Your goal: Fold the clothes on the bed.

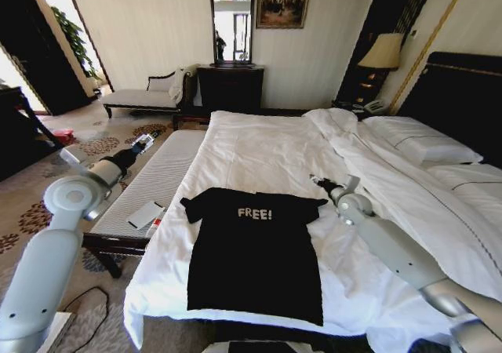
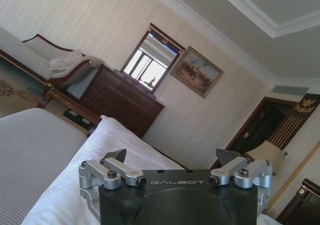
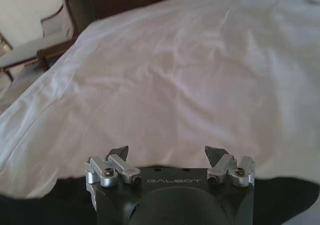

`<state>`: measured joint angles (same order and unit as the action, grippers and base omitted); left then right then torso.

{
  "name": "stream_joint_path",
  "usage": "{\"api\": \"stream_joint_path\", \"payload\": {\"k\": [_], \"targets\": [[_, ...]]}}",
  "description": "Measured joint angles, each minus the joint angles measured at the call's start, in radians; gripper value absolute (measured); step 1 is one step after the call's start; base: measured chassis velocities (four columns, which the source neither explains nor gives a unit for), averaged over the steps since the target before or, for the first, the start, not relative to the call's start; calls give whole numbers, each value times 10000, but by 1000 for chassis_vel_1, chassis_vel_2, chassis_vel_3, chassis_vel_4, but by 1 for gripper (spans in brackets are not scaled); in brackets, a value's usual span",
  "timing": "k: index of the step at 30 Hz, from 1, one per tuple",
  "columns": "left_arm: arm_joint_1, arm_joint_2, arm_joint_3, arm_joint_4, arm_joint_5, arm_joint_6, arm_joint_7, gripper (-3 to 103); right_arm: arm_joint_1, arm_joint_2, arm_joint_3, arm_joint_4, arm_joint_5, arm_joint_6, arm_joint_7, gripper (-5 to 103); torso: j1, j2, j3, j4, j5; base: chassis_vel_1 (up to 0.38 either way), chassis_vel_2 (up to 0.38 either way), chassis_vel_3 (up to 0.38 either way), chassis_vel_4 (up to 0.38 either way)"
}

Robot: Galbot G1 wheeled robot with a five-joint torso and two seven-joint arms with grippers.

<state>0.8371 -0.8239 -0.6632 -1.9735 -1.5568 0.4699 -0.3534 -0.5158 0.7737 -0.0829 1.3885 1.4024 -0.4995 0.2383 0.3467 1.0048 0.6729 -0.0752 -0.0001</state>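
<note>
Your black "FREE!" T-shirt lies flat and unfolded near the foot of the bed; left pincer hangs released over the striped bench, right pincer released beside the sleeve, every fold left
</note>
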Motion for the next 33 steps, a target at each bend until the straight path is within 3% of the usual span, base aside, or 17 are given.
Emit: {"api": "stream_joint_path", "payload": {"k": [1, 3, 5, 10, 19, 21, 23, 27, 28, 31, 32, 33], "targets": [[0, 0, 0, 0, 0, 0, 0, 100, 0, 0, 0, 0, 0, 0, 0, 85, 0, 0, 0, 0, 0, 0, 0, 0, 0], [85, 46, -65, -94, -9, 9, -46, 100, 422, 260, -321, -272, 493, -1140, -400, 95, -1, 0, -1, -1, 1, 0, 0, 0, 0], [186, 34, -120, -194, -15, 24, -88, 100, 1011, 594, -824, -835, 550, -1416, -535, 100, -1, 0, 0, 2, 0, 0, 0, 0, 0], [304, -91, -157, -263, 2, 48, -145, 100, 2000, 1127, -1616, -2303, -405, -1149, -1001, 100, 0, -1, 1, 0, 0, 0, 0, 0, 0], [295, -124, -93, -207, 57, 58, -174, 100, 2892, 1782, -2016, -4109, -1677, -903, -1857, 100, 0, 0, 0, 1, -1, 0, 0, 0, 0], [281, -161, -45, -186, 62, 58, -184, 100, 3032, 1918, -2187, -4737, -2822, -694, -2888, 100, 0, 0, 1, 0, 1, 0, 0, 0, 0], [281, -170, -28, -184, 67, 58, -186, 100, 3047, 1945, -2195, -4856, -2998, -651, -3109, 100, 0, 0, 0, -1, 1, 0, 0, 0, 0], [307, -192, 84, -180, 163, 58, -187, 100, 3172, 2200, -2154, -5868, -3859, -171, -4893, 100, 0, -1, 1, -1, 2, 0, 0, 0, 0], [307, -192, 84, -180, 163, 58, -187, 100, 3172, 2200, -2154, -5868, -3859, -171, -4893, 100, 0, -1, 1, -1, 2, 0, 0, 0, 0], [307, -182, 141, -179, 190, 58, -199, 100, 3307, 2387, -2123, -6786, -4648, 410, -6594, 100, 0, 0, 0, 0, 1, 0, 0, 0, 0], [307, -182, 141, -179, 190, 58, -199, 100, 3307, 2387, -2123, -6786, -4648, 410, -6594, 100, 0, 0, 0, 0, 1, 0, 0, 0, 0], [309, -169, 157, -184, 191, 59, -203, 100, 3341, 2420, -2112, -6996, -4909, 579, -7132, 100, 0, 0, 0, -1, 1, 0, 0, 0, 0]]}}
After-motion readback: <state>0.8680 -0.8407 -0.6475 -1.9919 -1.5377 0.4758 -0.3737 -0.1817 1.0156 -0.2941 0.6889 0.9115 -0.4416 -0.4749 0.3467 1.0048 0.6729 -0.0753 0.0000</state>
